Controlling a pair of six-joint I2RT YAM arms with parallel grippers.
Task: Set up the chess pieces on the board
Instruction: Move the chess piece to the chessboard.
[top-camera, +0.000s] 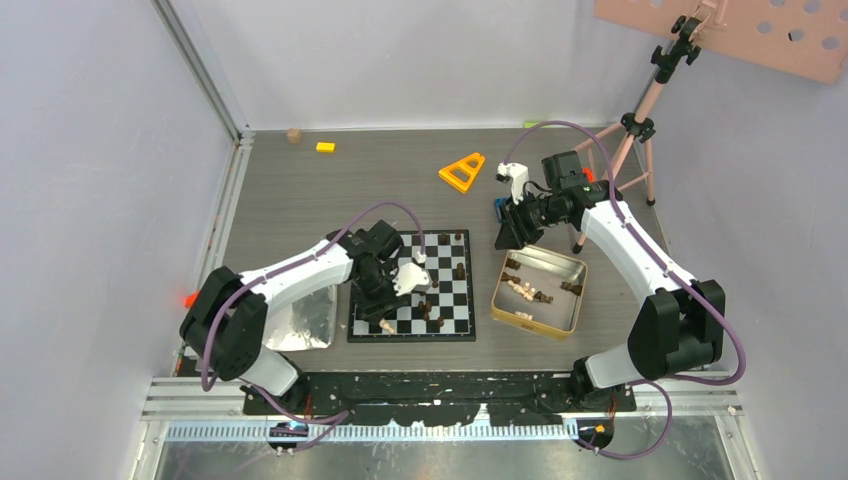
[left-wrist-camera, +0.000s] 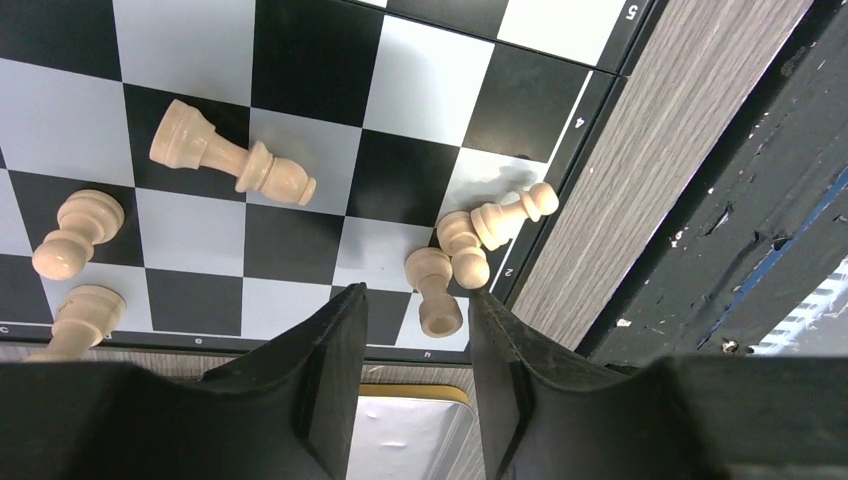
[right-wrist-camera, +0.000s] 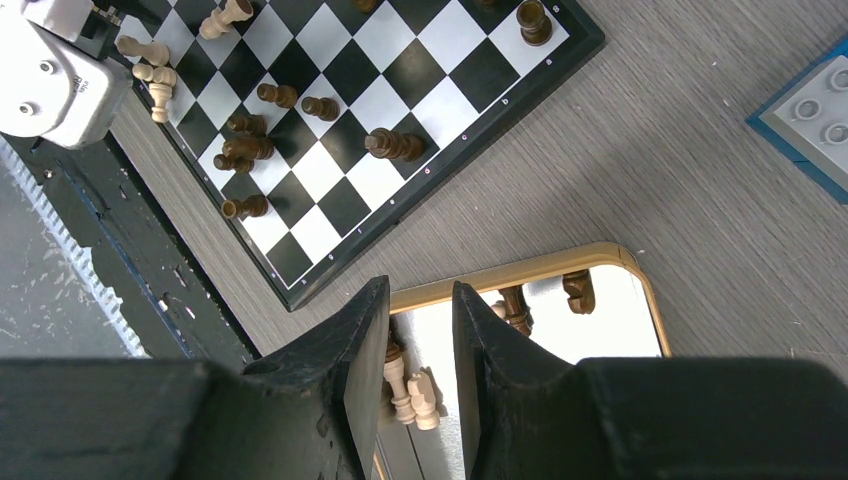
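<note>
Board (top-camera: 462, 324) lies mid-table (top-camera: 300, 200), tin (top-camera: 556, 268) just right of it, tray (top-camera: 300, 325) just left, chess pieces (top-camera: 460, 270) on board and in tin.

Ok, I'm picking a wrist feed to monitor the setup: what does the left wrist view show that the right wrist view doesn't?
Only the left wrist view: part of the tray beside the board. Only the right wrist view: the right gripper, open near the gold-rimmed tin, dark pieces on the board, and a blue brick. Both: the left gripper, the board and fallen light pieces on it.
</note>
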